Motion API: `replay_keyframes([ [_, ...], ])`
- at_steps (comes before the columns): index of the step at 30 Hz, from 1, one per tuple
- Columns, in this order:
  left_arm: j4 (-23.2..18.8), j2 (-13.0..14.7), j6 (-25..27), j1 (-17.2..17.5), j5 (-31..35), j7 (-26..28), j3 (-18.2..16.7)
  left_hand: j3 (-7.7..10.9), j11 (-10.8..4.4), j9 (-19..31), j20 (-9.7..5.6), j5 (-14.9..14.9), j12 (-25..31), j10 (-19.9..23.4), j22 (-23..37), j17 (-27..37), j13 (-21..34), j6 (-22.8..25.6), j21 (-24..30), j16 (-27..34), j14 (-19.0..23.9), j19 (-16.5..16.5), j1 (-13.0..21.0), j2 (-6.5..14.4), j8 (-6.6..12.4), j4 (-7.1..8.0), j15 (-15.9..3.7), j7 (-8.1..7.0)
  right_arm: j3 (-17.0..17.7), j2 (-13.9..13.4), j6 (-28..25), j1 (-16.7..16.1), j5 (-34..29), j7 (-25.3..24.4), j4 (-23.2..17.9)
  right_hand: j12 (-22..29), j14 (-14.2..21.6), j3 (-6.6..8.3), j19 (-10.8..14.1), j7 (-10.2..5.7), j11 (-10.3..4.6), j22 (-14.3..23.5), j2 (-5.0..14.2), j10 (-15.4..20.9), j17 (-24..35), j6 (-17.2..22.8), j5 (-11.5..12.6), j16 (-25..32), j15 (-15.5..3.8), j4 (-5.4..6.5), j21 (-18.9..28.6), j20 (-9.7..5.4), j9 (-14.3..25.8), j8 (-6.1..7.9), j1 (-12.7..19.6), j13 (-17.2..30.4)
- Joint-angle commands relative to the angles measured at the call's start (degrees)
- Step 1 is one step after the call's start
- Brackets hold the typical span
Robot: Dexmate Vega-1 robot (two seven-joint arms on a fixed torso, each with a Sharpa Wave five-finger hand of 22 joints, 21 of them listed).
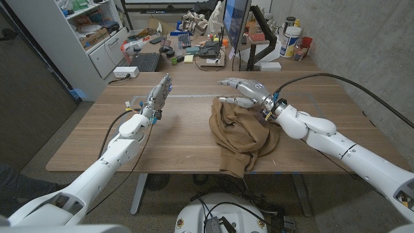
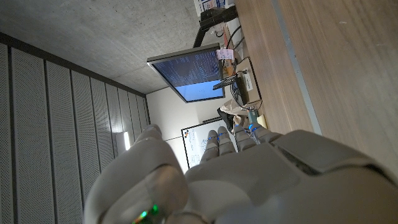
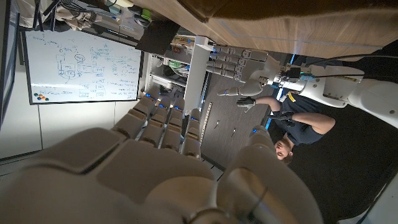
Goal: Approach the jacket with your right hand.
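Crumpled tan-brown fabric jacket [image 1: 240, 133] heaped on wooden table [image 1: 181, 139], right of middle, one fold draping over near edge. White robot right hand [image 1: 242, 90] just beyond jacket's far side, above table, fingers part open, holding nothing. White left hand [image 1: 157, 97] well apart toward table's left side, standing on edge, fingers straight and extended, holding nothing. Same left hand [image 3: 249, 71] visible across table in right wrist view. Cluttered desk with monitor [image 1: 236, 22] behind far edge.
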Motion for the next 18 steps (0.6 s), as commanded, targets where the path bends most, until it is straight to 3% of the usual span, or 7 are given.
replay_keyframes([
  [1,-0.6,0.2,0.3,0.5,0.1,0.5,0.0,-0.17,-0.26,0.1,0.13,-0.2,-0.1,-0.1,0.2,0.2,0.4,0.4,-0.1,0.0,-0.2,-0.3,0.4,0.4,0.08,0.01,-0.12,0.28,-1.6,-0.5,-1.3,0.6,-1.3,0.8,0.6,0.0,0.2,-0.3,-0.1,-0.57,-0.48,0.1,0.43,0.4,0.2,0.2,0.3,0.0,-0.52,-0.05,-0.1,-0.23,0.2,-0.17,-0.3,0.3],
  [18,-0.9,0.1,0.3,0.6,0.2,0.8,0.0,-0.29,-0.22,0.1,0.17,-0.2,-0.1,-0.1,0.2,0.2,0.4,0.5,0.0,-0.1,-0.4,-0.3,0.5,0.5,0.09,0.01,-0.23,0.46,-3.5,-0.9,-2.5,1.4,-2.2,2.7,1.1,0.2,0.3,-0.34,-0.4,-1.04,-0.7,0.1,0.51,0.9,0.2,0.8,0.6,0.1,-0.72,-0.12,-0.2,-0.16,0.2,0.05,-0.2,0.3],
])
